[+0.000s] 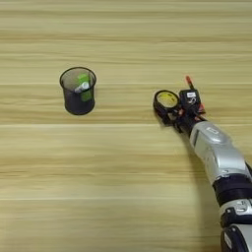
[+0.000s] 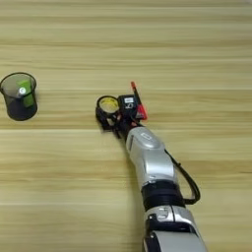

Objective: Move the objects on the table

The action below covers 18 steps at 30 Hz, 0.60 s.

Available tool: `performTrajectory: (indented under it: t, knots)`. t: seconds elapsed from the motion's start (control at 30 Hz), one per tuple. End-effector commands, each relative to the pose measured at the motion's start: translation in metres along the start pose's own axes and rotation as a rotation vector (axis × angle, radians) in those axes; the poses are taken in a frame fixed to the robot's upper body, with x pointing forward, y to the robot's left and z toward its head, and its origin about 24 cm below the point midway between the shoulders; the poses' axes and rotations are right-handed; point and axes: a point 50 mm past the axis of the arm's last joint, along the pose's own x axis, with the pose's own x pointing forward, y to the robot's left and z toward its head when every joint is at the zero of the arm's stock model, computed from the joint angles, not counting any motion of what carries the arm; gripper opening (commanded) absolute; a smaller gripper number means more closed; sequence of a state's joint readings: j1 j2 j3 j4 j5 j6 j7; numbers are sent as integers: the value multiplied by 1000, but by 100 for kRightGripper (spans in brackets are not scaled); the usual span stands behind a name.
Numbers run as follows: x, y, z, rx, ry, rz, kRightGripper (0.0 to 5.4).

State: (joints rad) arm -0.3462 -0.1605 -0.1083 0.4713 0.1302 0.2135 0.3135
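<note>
**At the tape ring, with the pen just beside**

My gripper (image 2: 109,117) sits on the counter (image 1: 123,187) right at the black tape ring (image 2: 108,104), my silver forearm (image 2: 150,160) running in from about five o'clock. The ring lies flat, yellow inside showing, and my black fingers reach around its near side. Whether they are apart or already pinched on its wall I cannot tell; the wrist hides too much.

The red-and-black pen (image 2: 137,102) lies just at the ring's three o'clock, its red tip pointing to twelve, partly under my wrist block. It is close enough that a careless sweep could knock it, I judge.

Far off at nine o'clock stands the black mesh cup (image 1: 78,91), upright, with the green block (image 1: 83,84) already leaning inside it. That suggests the cup is where things go, so the ring is probably my piece in hand.
</note>
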Motion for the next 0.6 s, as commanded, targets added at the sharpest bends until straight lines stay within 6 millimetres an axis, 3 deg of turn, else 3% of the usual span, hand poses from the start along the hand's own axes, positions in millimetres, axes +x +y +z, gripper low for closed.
performTrajectory:
  t: [0.03,0.37,0.6]
  knots:
    - [4,11,26,-51,-96,67,405]
    - [-2,50,19,-101,-91,268,405]
    - [-5,57,16,-111,-82,300,405]
